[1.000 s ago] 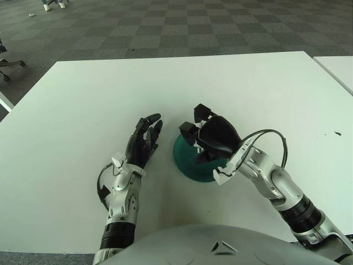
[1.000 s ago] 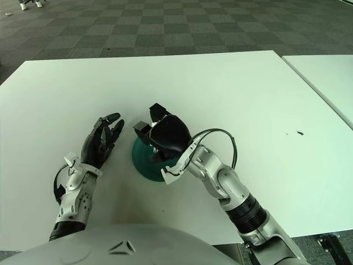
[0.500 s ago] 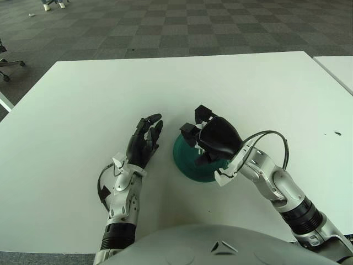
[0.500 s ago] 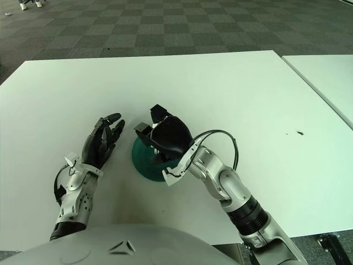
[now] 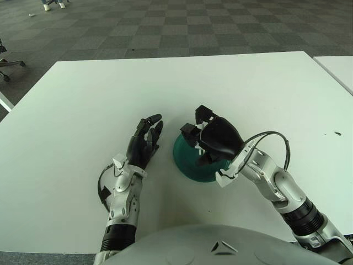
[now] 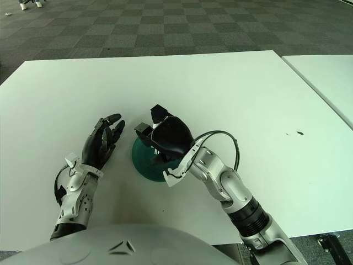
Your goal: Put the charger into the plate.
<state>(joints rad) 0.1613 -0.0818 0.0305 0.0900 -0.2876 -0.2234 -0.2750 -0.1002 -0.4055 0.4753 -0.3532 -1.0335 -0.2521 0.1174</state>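
Right hand [image 5: 212,138] has barely shifted since a second ago, just slightly further over the plate [image 5: 187,163]; left hand [image 5: 143,144] unchanged. Right hand sits above the dark green plate, covering most of it, fingers [image 5: 188,132] curled downward toward the plate's far-left rim. Can't tell whether they're clamped on anything: palm and fingers hide most of what is beneath. Charger partly visible in both eye views, between the right hand's fingers. Plate is near the table [image 5: 83,99] centre, closer to the near edge, with its near and left rim showing. Left hand is just left of the plate, not touching it, fingers straight and loosely spread, holding nothing, pointing toward the far edge. Small dark speck [image 5: 337,133] near the table's right edge.
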